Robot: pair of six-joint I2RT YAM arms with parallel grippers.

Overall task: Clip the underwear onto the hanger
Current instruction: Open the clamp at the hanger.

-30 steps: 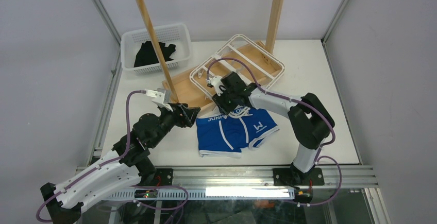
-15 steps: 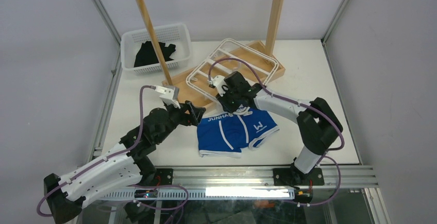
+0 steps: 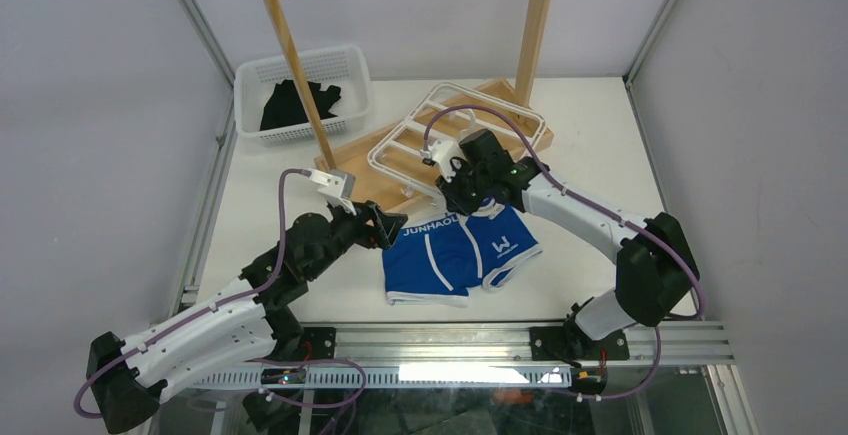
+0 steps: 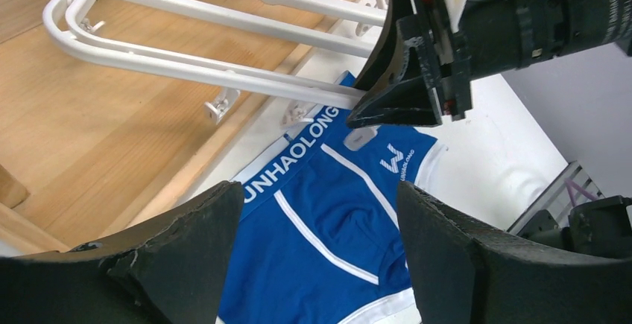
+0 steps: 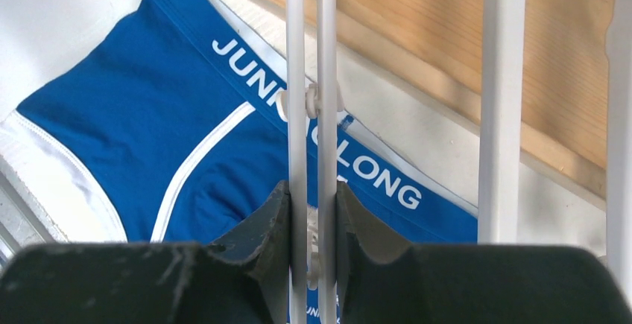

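The blue underwear (image 3: 455, 255) lies flat on the table, its lettered waistband toward the wooden rack. The white hanger (image 3: 372, 158) is held up tilted above the rack's base, with its near edge over the waistband. My right gripper (image 3: 447, 195) is shut on the hanger's double near rail (image 5: 296, 78), and a small clip (image 5: 311, 100) dangles just beyond its fingers over the underwear (image 5: 149, 115). My left gripper (image 3: 395, 227) hovers open at the underwear's left edge. In the left wrist view its fingers (image 4: 317, 201) frame the underwear (image 4: 298, 264), with the hanger (image 4: 186, 67) and the right gripper (image 4: 373, 108) beyond.
A tall wooden rack stands on a plank base (image 3: 350, 170), its left post (image 3: 300, 65) near my left arm. At the back left, a white basket (image 3: 250, 85) holds a black garment (image 3: 295, 105). A metal rail (image 3: 450, 335) runs along the near table edge.
My right gripper has shut on the hanger's near rail and shifted it right, over the waistband. My left gripper moved right toward the underwear and opened wider.
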